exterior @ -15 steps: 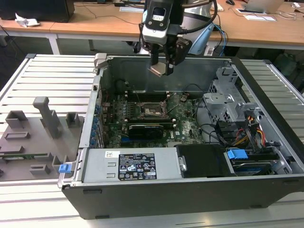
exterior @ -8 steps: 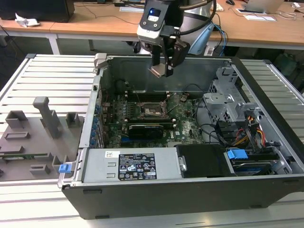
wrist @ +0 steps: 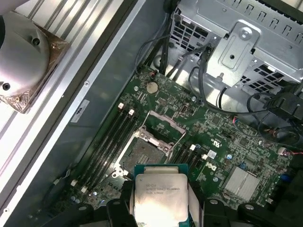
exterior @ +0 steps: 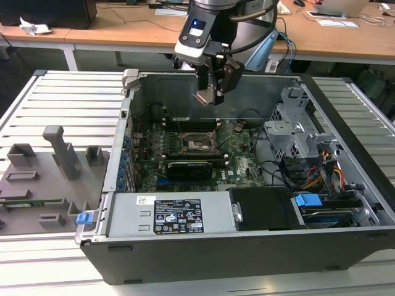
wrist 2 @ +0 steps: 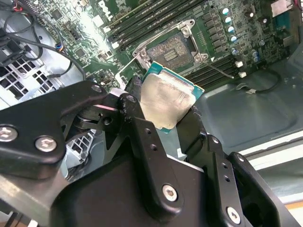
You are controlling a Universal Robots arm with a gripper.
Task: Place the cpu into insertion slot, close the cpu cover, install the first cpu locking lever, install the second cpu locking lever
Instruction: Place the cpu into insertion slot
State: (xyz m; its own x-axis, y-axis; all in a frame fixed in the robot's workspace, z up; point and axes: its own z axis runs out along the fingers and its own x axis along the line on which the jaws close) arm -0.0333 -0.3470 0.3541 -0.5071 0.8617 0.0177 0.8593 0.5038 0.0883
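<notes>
While the tool grips the cpu by opposite edges, upper centre of the exterior view, above the open slot, it looks light, stiff, fragile: edges only.

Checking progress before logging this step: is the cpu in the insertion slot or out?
Out: the claw grips the cpu clear of the insertion slot, whose dark centre lies bare.
</notes>
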